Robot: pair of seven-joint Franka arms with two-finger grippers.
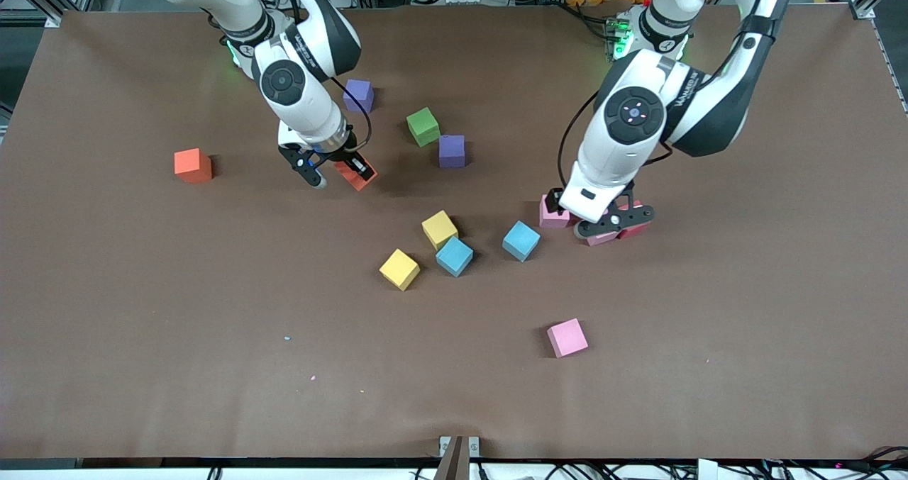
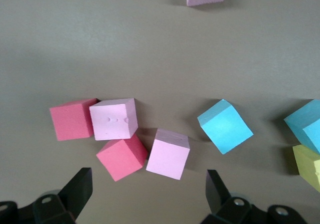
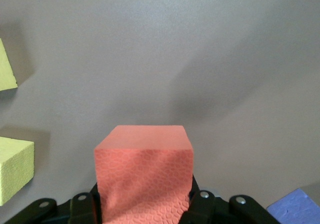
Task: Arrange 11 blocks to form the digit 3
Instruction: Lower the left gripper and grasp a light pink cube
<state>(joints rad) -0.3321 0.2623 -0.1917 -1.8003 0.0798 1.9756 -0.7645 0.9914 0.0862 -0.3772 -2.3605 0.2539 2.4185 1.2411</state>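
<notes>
The counter (image 1: 142,310) carried loose cubes: three pink ones (image 1: 567,337), two yellow (image 1: 399,269), two light blue (image 1: 521,240), two purple (image 1: 452,150), probably two red (image 2: 122,157), one orange (image 1: 193,165), one green (image 1: 423,126). Left gripper (image 1: 610,221) hovered over the pink-red cluster, fingers wide. Right gripper (image 1: 333,171) had an orange-red cube (image 3: 144,176) pinched above the counter.

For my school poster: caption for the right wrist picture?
The right gripper holds a red block above the brown table.
</notes>
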